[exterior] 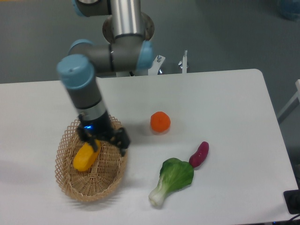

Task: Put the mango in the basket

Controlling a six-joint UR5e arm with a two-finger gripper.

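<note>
The yellow-orange mango (85, 157) lies inside the light tan wicker basket (75, 185) at the left of the table. My gripper (110, 142) is above the basket's right rim, just right of the mango and apart from it. Its fingers are spread and hold nothing.
A round orange (160, 122) sits mid-table. A green bok choy (173, 178) and a small purple-red vegetable (199, 154) lie to the right of the basket near the front. The arm's base (127, 28) stands at the back edge.
</note>
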